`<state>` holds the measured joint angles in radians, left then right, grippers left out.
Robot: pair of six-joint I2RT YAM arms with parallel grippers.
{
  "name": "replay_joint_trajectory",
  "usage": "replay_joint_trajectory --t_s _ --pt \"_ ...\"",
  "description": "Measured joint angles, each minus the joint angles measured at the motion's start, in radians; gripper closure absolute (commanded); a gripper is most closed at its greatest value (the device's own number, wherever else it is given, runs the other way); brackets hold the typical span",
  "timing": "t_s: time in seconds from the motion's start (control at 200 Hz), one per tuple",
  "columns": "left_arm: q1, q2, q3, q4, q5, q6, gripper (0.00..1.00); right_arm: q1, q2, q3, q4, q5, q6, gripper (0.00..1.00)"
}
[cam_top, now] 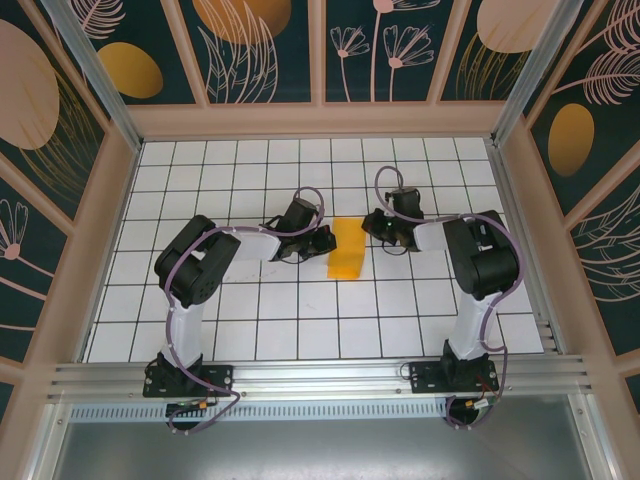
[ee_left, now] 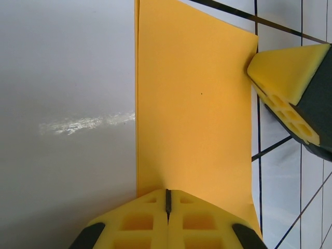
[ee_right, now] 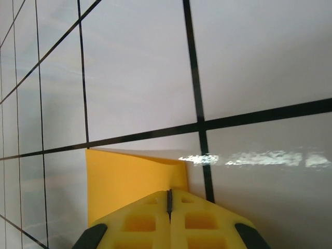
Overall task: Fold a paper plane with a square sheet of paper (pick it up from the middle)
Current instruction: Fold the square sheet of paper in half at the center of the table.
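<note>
**A:** Where is our sheet of paper (cam_top: 347, 250)?

**B:** It lies flat on the bench (cam_top: 300, 320), between our two arms. It reads as a narrow rectangle rather than a square. A second layer's edge shows along one long side, so we judge it is folded in half.

**A:** And our hands?

**B:** Our left hand (ee_left: 167, 196) is clenched, most likely with the sheet's edge between its fingertips. It sits over one edge of the sheet. Our right hand (ee_right: 169, 199) is clenched as well, with its tips at a corner on the opposite side. We cannot tell whether either hand actually bears down on the paper.

**A:** Why closed so tightly?

**B:** We judge that closed tips suit holding thin paper or firming a crease. One hand at each side should also stop the sheet sliding on the smooth bench.

**A:** How far along are we?

**B:** Early, we think, since there is no pointed nose and no kite shape yet. The next fold needs a corner lifted. That is awkward with the paper lying flush, and it could skid or crumple.
</note>
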<state>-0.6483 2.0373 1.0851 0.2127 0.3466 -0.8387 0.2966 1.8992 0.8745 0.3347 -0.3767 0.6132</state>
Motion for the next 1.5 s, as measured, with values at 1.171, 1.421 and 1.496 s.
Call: replay_joint_trajectory --t_s 1.171,1.421,1.496 --pt "0.000 -0.001 -0.013 0.021 0.001 0.000 1.00 -0.002 0.064 0.108 -0.055 -0.006 -0.009 1.00" --pt "0.000 -0.002 -0.020 0.036 0.001 0.000 1.00 -0.033 0.013 0.104 -0.078 0.014 -0.031 0.99" --pt "0.000 -0.002 -0.020 0.037 0.001 0.000 1.00 -0.021 -0.056 0.076 -0.083 0.002 -0.031 0.99"
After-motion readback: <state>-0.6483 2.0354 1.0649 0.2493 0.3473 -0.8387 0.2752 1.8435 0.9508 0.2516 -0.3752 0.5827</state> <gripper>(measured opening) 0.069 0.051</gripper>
